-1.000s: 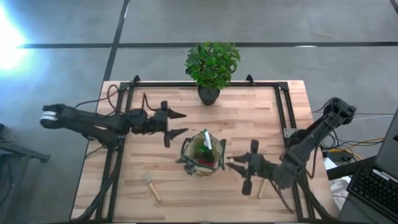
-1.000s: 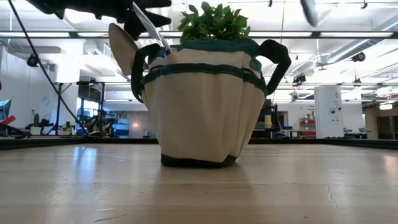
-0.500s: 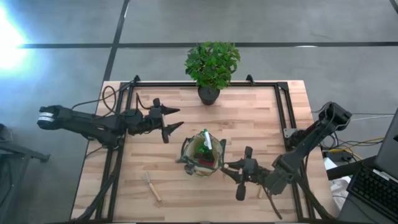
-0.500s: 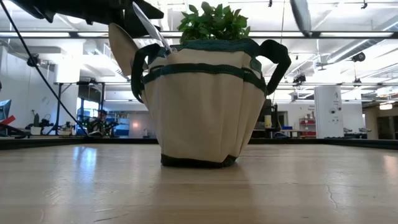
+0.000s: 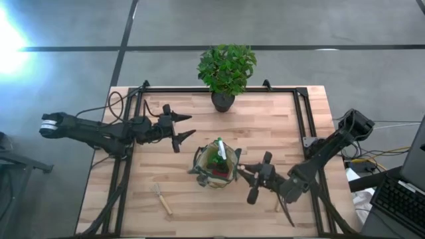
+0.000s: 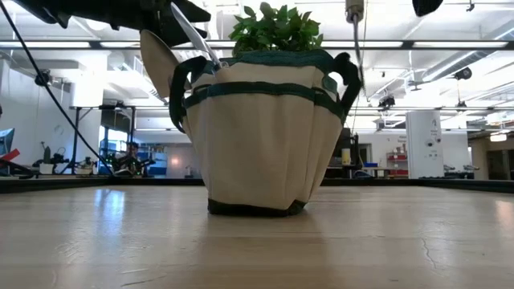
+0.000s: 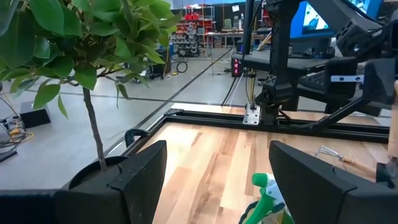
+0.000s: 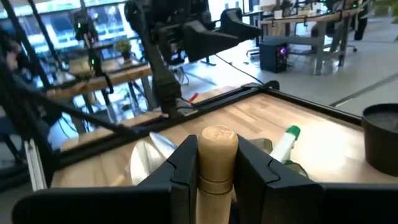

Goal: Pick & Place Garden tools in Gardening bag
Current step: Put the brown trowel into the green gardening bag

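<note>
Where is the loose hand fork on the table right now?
In the high view, the hand fork lies on the table's near-left part, left of the gardening bag, with no gripper near it.

The right end effector [image 8: 214, 171] clamps a light wooden tool handle [image 8: 217, 158] between its dark fingers [image 8: 185, 168], above the table [image 8: 323, 140], near a green spray bottle [image 8: 283, 144].

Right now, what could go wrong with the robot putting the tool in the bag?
The right gripper holds a wooden-handled tool just beside the gardening bag. The bag already holds a green spray bottle and other tools, so the new one might snag on them, or bump the rim and tip the soft bag.
</note>
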Tool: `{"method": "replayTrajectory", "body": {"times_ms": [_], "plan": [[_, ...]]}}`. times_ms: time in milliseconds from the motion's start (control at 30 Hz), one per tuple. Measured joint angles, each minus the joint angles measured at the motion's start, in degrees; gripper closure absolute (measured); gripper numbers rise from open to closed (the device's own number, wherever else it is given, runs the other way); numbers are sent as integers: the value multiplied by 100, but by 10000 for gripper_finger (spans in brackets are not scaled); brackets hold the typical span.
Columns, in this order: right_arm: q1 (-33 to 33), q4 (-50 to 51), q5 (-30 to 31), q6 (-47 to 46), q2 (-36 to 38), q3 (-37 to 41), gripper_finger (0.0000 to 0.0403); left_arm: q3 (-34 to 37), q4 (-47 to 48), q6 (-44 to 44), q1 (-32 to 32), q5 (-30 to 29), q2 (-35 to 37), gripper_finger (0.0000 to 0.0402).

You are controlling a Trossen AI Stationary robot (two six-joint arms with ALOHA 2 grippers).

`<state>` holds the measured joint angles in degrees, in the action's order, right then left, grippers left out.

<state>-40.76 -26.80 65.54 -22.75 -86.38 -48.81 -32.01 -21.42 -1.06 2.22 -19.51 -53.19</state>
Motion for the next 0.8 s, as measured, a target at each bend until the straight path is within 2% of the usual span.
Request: {"method": "replayTrajectory", "body": {"times_ms": [333, 467, 533, 600, 800], "plan": [[122, -526, -164, 297, -25, 175, 346, 9, -1, -2, 0, 5, 0, 117], [152, -1208, -877, 330, -25, 167, 346, 11, -1, -2, 0, 5, 0, 117], [144, -1552, -1143, 738, -23, 157, 346, 11, -1, -4, 0, 4, 0, 117], [139, -1570, -1053, 967, -23, 149, 346, 11, -1, -11, 0, 4, 0, 117], [312, -1545, -860, 851, -102, 306, 346, 11, -1, -11, 0, 7, -2, 117]]}}
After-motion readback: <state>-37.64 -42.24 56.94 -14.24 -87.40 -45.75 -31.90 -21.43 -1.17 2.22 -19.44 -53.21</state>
